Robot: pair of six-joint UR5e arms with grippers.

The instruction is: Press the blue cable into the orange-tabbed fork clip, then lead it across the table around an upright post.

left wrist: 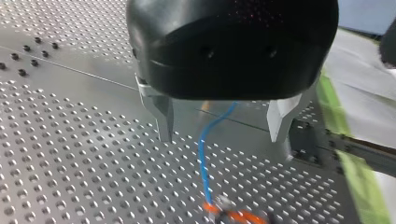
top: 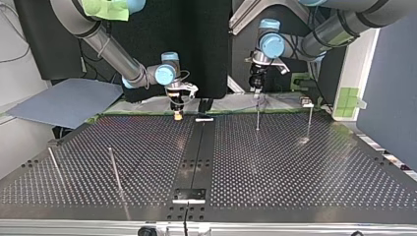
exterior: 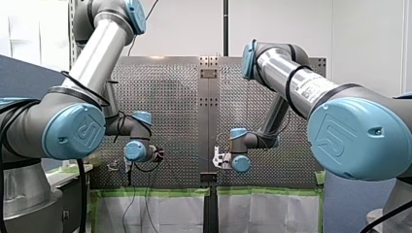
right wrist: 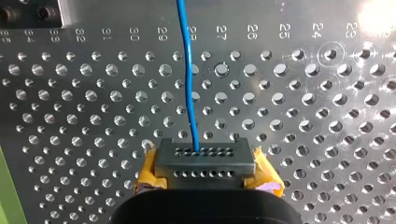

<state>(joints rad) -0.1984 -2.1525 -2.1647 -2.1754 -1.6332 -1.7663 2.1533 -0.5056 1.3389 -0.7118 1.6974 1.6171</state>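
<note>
A thin blue cable (left wrist: 201, 154) passes untouched between the metal fingers (left wrist: 164, 119) of my left gripper (left wrist: 222, 126), which is open above the perforated table. The cable runs on to an orange-tabbed clip (left wrist: 233, 215) ahead of the gripper. In the right wrist view my right gripper (right wrist: 205, 161), with yellow-taped pads (right wrist: 145, 177), is shut on a black connector, from which the blue cable (right wrist: 189, 93) leads straight ahead over the plate. In the top view my right gripper (top: 178, 114) hangs at the far edge left of centre. My left gripper (top: 256, 91) hangs over an upright post (top: 257, 117).
More upright posts stand at the top view's right (top: 310, 120) and near left (top: 114, 168), (top: 54, 164). A small white piece (top: 204, 119) lies on the centre seam by the far edge. A grey sheet (top: 64, 103) and green tape lie beyond the table's far edge.
</note>
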